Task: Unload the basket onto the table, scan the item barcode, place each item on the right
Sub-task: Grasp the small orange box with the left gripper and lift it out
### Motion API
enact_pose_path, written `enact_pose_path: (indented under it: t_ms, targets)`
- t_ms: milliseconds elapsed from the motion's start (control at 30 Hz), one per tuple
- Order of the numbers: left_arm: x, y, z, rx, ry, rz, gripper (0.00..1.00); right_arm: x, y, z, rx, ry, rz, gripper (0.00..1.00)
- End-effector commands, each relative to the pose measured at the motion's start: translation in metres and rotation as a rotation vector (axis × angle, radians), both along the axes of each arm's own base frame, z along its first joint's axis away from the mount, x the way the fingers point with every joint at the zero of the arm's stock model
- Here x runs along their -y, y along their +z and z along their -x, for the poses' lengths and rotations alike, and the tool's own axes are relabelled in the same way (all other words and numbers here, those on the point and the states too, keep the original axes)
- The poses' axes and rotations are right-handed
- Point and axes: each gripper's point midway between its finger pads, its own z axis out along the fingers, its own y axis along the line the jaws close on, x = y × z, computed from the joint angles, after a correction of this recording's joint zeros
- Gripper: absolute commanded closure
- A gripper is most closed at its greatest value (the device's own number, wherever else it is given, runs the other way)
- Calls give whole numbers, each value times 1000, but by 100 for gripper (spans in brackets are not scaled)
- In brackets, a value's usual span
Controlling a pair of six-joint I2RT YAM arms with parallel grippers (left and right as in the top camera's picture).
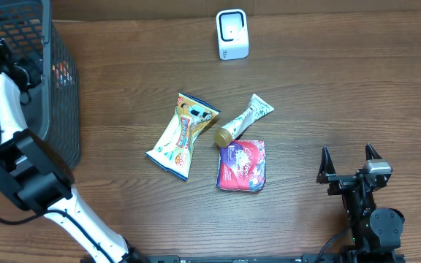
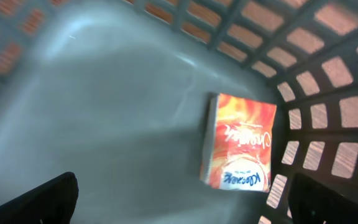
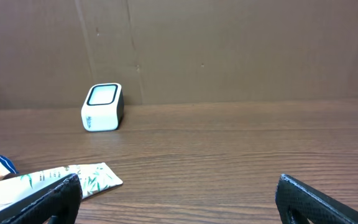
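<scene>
Right claw (image 1: 348, 152) was seen wide open and empty at the near-right of the bench (image 1: 327, 88). Pink pouch (image 1: 242, 165), tube (image 1: 244, 120) and snack bag (image 1: 181, 135) were laid mid-bench, left of it. The pouch was nearest and the tube lay diagonal, with the scanner (image 1: 232, 33) beyond. Left claw (image 2: 184, 182), also spread and empty, was held inside the basket (image 1: 61, 95) over an orange packet (image 2: 240, 142). The right arm was judged nearer.

Overhead view straight down on the wooden surface (image 1: 327, 88), left wrist view close inside the basket (image 2: 104, 93), right wrist view low, facing the scanner (image 3: 102, 107), also seen overhead.
</scene>
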Motion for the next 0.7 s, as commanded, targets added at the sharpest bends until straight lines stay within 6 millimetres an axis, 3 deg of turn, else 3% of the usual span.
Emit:
enact_pose_path:
  t_ms: [0, 133, 233, 667]
  targets:
    - [12, -7, -15, 3, -56, -1, 0, 2, -2, 0, 3, -9, 5, 0]
    - [18, -22, -22, -12, -70, 0, 1, 2, -2, 0, 3, -9, 5, 0]
    - [16, -27, -22, -27, -59, -14, 9, 2, -2, 0, 2, -9, 5, 0]
    - [11, -44, -21, -55, -51, -27, 6, 2, -2, 0, 3, -9, 5, 0]
